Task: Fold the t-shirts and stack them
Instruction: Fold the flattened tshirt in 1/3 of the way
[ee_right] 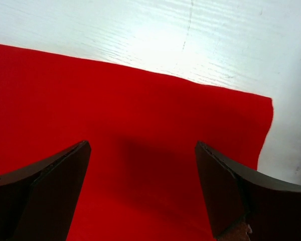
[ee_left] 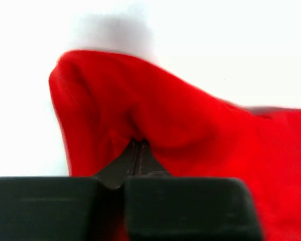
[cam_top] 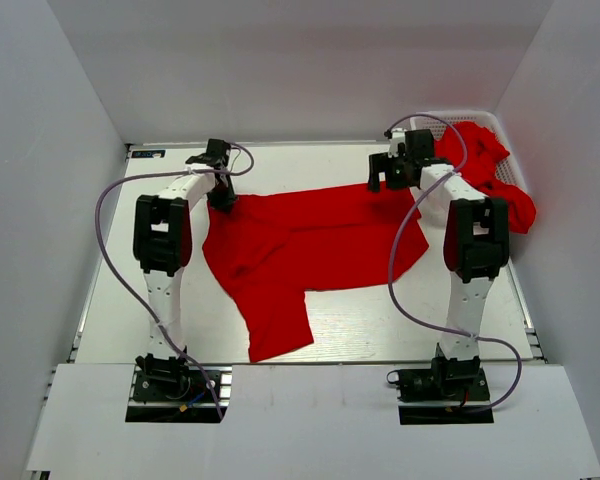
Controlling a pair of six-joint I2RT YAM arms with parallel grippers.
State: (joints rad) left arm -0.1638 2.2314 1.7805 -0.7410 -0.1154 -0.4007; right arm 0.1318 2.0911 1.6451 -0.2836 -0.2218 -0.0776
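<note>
A red t-shirt [cam_top: 300, 250] lies spread on the white table, crumpled toward the left with one part hanging down toward the front. My left gripper [cam_top: 221, 198] is shut on the shirt's far left corner; in the left wrist view the cloth [ee_left: 155, 115] bunches around the closed fingertips [ee_left: 136, 150]. My right gripper [cam_top: 392, 180] is open above the shirt's far right corner; in the right wrist view the flat cloth [ee_right: 140, 125] lies between the spread fingers [ee_right: 60, 170]. More red shirts [cam_top: 490, 170] are piled in the basket.
A white mesh basket [cam_top: 460, 118] stands at the back right corner, against the right wall. White walls close in the table on three sides. Purple cables loop from both arms.
</note>
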